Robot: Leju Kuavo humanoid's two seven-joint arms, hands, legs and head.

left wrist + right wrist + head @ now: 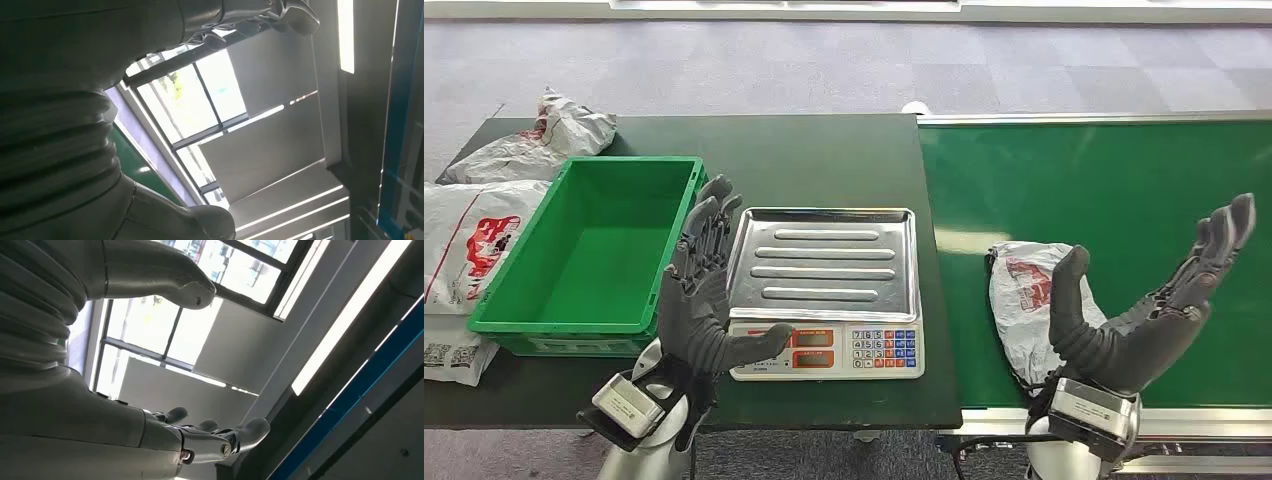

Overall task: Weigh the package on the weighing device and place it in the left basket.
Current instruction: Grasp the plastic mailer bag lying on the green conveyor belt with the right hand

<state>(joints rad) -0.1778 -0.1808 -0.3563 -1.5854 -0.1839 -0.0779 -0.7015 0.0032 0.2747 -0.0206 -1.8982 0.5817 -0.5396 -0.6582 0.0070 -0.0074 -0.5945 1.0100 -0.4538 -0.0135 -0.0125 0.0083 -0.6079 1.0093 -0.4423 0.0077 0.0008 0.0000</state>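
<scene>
A white plastic package [1024,300] with a red print lies on the green conveyor belt [1124,200], just left of my right hand [1149,300]. That hand is raised, palm up, fingers spread, holding nothing; its thumb stands in front of the package. The scale [829,290] with a bare steel pan sits mid-table. My left hand [709,295] hovers between the scale and the green basket [589,250], fingers apart and empty, thumb over the scale's front panel. Both wrist views look up at ceiling and windows past the left hand [60,150] and the right hand [100,390].
Other white packages [524,140] lie on the dark table behind and left of the basket, one [464,240] against its left wall. The basket is empty. The belt's metal frame [1084,118] borders the conveyor at the back.
</scene>
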